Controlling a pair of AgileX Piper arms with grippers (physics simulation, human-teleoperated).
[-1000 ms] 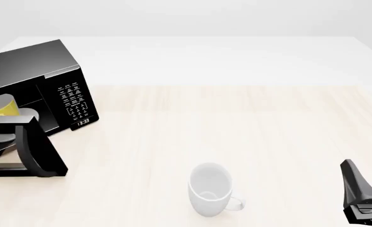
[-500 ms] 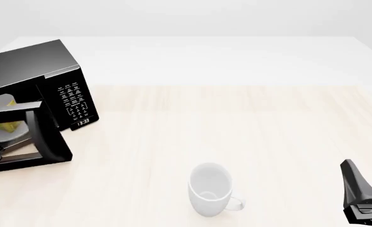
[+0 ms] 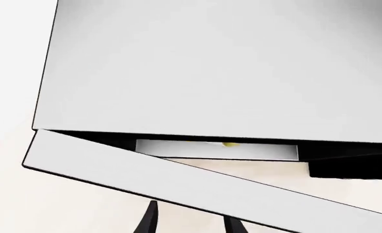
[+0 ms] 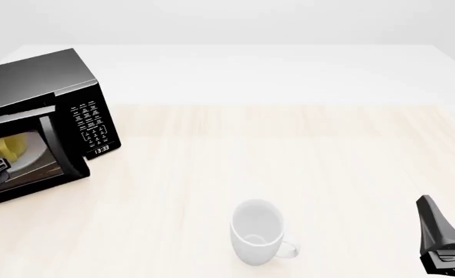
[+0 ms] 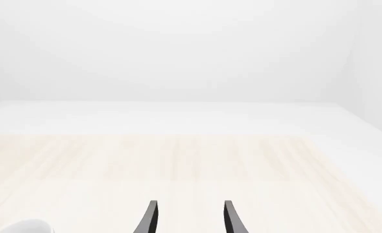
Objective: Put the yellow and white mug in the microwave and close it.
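Mug sits inside the microwave at frame left, light and rigid; the stiff door, nearly shut, needs pushing near its free edge; both jaws released

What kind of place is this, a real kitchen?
Probably not: it looks like a computer-rendered test scene. A bare pale wooden table holds only a black microwave and a white mug, against blank white walls, with no counters or cupboards.
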